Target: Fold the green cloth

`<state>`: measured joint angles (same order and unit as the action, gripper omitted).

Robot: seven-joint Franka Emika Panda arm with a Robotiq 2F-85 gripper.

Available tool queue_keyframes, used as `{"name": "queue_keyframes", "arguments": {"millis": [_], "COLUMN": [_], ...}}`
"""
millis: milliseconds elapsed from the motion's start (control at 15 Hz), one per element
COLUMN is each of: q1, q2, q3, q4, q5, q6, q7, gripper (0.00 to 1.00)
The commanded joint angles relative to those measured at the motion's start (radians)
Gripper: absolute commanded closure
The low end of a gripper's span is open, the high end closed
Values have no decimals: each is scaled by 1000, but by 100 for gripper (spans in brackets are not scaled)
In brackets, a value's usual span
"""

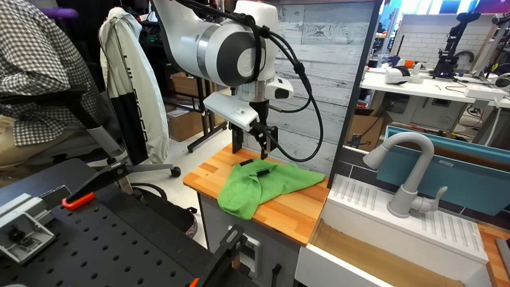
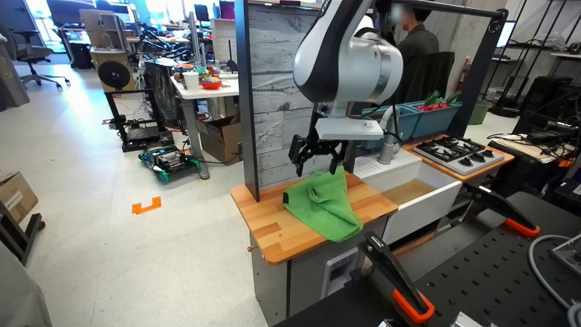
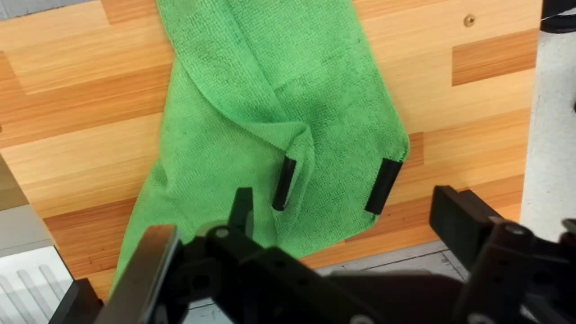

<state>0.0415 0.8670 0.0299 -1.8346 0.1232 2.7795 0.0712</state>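
Note:
The green cloth (image 1: 243, 191) lies crumpled and partly folded over itself on the wooden counter. It also shows in an exterior view (image 2: 324, 211) and in the wrist view (image 3: 211, 144). One end hangs slightly over the counter's front edge. In the wrist view it carries two black tabs, one on a folded-over flap (image 3: 284, 184) and one near the outer corner (image 3: 384, 186). My gripper (image 3: 344, 195) is open and empty, pointing down above the cloth near the back wall panel. It shows in both exterior views (image 1: 251, 153) (image 2: 317, 172), with its fingers apart from the cloth.
The wooden counter (image 1: 295, 215) meets a grey plank wall panel (image 1: 318, 99) at the back. A white sink (image 1: 350, 263) with a grey faucet (image 1: 410, 175) adjoins it. A stove top (image 2: 458, 152) stands beyond the sink. Clamps (image 2: 395, 277) sit on a black table in front.

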Motion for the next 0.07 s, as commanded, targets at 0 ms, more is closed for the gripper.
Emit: {"name": "queue_keyframes", "arguments": {"millis": [0], "q1": [-4], "q2": [2], "q3": [3], "q4": [4], "q5": [-8], "q6": [-2], "q7": [6], "gripper": [0]}}
